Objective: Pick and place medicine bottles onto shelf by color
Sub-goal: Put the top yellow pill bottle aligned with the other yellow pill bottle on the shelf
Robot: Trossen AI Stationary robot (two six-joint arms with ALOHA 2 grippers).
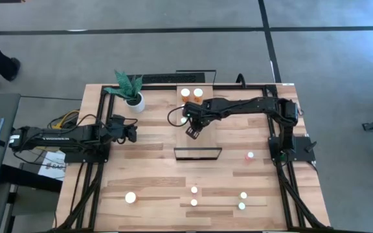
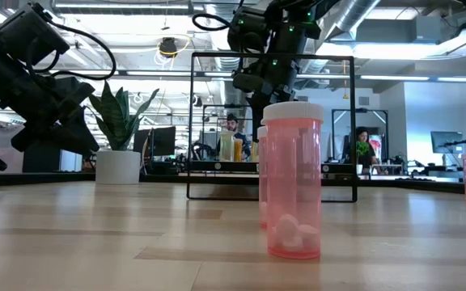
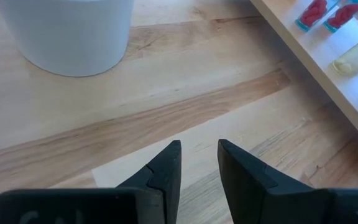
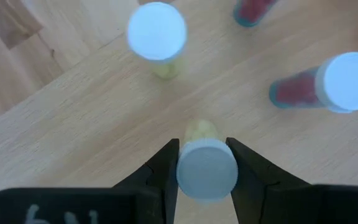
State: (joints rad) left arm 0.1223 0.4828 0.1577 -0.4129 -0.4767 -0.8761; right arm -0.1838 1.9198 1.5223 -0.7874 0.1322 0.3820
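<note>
Placement in progress: right gripper (image 4: 202, 163) clamped on a pale yellow bottle (image 4: 206, 169) above the shelf (image 1: 207, 133).

Judged mid-placement; the next move calls for lowering it upright beside the matching pale yellow bottle (image 4: 157, 34), well clear of the red bottle (image 4: 328, 84), then releasing. The held bottle appears small and white-capped, though its body is mostly hidden. Left gripper (image 3: 199, 163) waits partly open and empty near the plant pot (image 3: 67, 31).

- A white pot (image 1: 135, 102) holding a green plant (image 1: 125, 83) stood near the far left corner of the plank worktop (image 1: 147, 175).
- Yellow cables (image 1: 65, 119) lay off the worktop's left edge.
- People sat at desks in the room behind.
</note>
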